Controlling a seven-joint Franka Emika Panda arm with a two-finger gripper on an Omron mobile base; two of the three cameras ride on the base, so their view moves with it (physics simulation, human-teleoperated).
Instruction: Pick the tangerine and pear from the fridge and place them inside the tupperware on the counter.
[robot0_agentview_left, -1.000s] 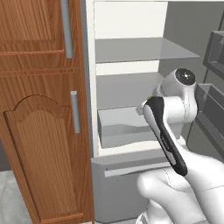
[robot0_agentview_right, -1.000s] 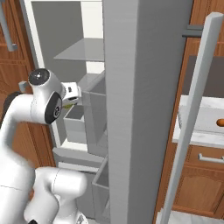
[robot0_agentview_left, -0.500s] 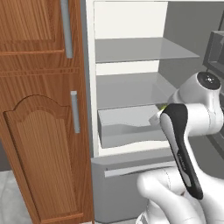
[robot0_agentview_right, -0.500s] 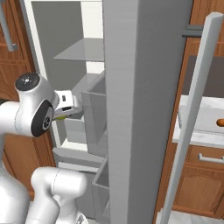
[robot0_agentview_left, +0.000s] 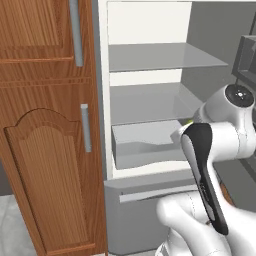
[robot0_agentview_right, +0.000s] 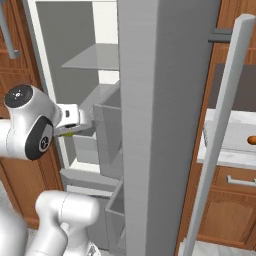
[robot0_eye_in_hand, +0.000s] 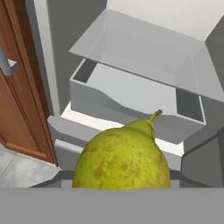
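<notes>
Pear (robot0_eye_in_hand: 122, 157) clamped in gripper (robot0_agentview_right: 75, 129), filling lower middle of hand view, stem up, yellow-green with brown speckles; jaws shut on it. Seen in right base view as a yellow-green sliver at the hand, just outside the open fridge (robot0_agentview_right: 165, 100), in front of grey drawer (robot0_eye_in_hand: 131, 98). Tangerine (robot0_agentview_right: 252, 139) orange at far right edge, sitting in tupperware (robot0_agentview_right: 230, 135) on counter (robot0_agentview_right: 220, 157). Wooden cabinets (robot0_agentview_left: 45, 125) left of fridge.
</notes>
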